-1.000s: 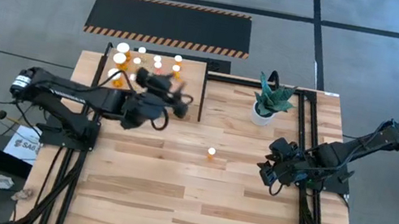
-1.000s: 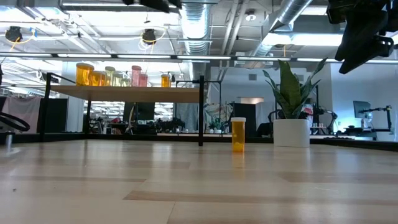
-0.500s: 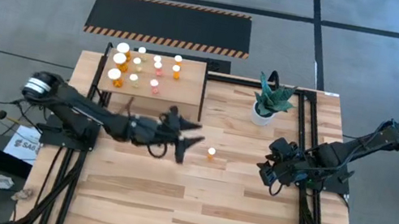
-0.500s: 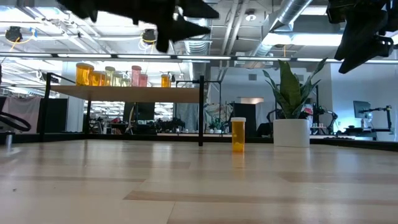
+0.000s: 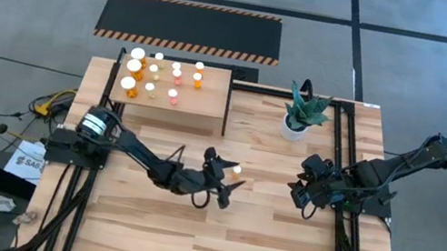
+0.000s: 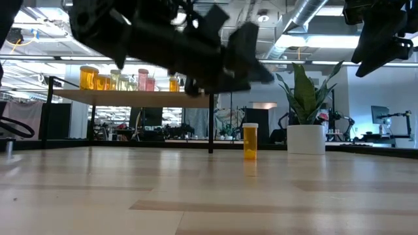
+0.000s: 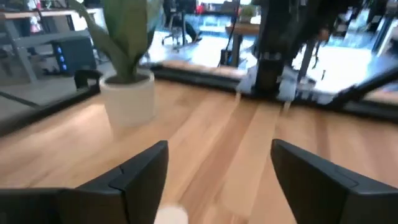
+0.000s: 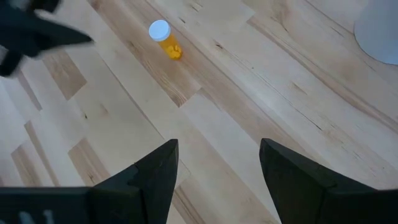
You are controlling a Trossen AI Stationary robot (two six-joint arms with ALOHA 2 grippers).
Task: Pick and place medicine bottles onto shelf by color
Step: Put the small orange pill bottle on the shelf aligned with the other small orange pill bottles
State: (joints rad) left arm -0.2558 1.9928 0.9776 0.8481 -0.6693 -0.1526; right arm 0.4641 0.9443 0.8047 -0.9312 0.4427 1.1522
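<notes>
One orange medicine bottle (image 5: 237, 170) with a white cap stands upright on its base on the wooden table, also in the low view (image 6: 250, 140) and right wrist view (image 8: 163, 37). My left gripper (image 5: 223, 181) is open just left of it and higher than its cap (image 7: 171, 214), which shows low between the fingers, untouched. Several other medicine bottles (image 5: 158, 77) stand on the light-wood shelf (image 5: 203, 113) at the table's far left. My right gripper (image 8: 217, 168) hangs open above the table's right side (image 5: 300, 190).
A white pot with a green plant (image 5: 302, 116) stands at the far right of the table. A black mat with orange-striped edges (image 5: 190, 25) lies on the floor beyond the shelf. Bare tabletop (image 5: 212, 244) spreads toward the near edge.
My left gripper has left the shelf and swung toward the table's near right, sinking toward the lone bottle and levelling out from a downward tilt. It now hangs just beside and above that bottle, which has stayed in place.
</notes>
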